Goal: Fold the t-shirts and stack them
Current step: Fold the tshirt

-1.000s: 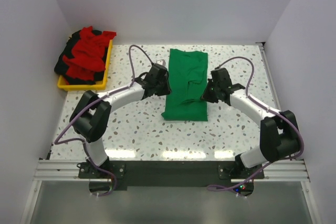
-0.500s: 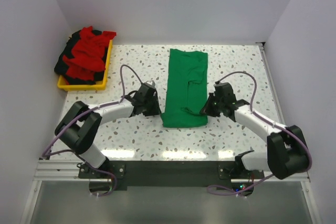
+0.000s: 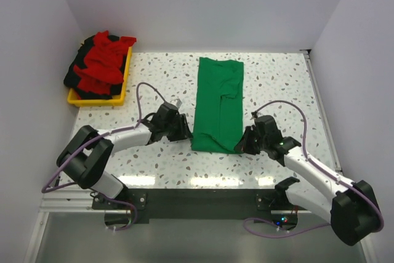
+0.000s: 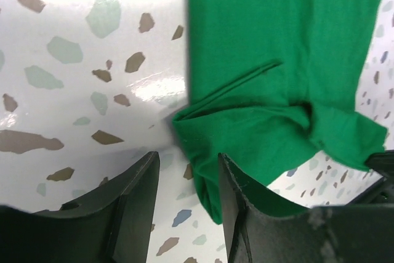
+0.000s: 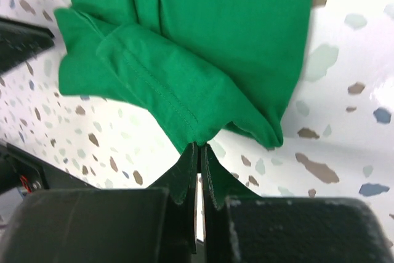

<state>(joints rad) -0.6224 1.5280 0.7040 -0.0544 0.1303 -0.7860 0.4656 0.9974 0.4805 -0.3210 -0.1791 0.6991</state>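
A: left gripper (image 4: 186,163) has its jaws spread, down low over the speckled table (image 3: 277,84) at the near left corner of the green t-shirt (image 3: 218,100). That corner of cloth sits just against one finger, and nothing looks clamped in the wrist view.

B: yep, and the right gripper (image 5: 198,147) is the opposite. Its fingers are pressed tight together with the near right hem bunched into the tips, so it's pinching the shirt.

A: the shirt itself is a long narrow strip in the middle of the table, running far to near. The arms are at its near end, one on each side.

B: the other shirts are at the far left. A red t-shirt (image 3: 101,60) is heaped on a dark t-shirt (image 3: 74,79) in the yellow tray (image 3: 126,84), well apart from the green one.
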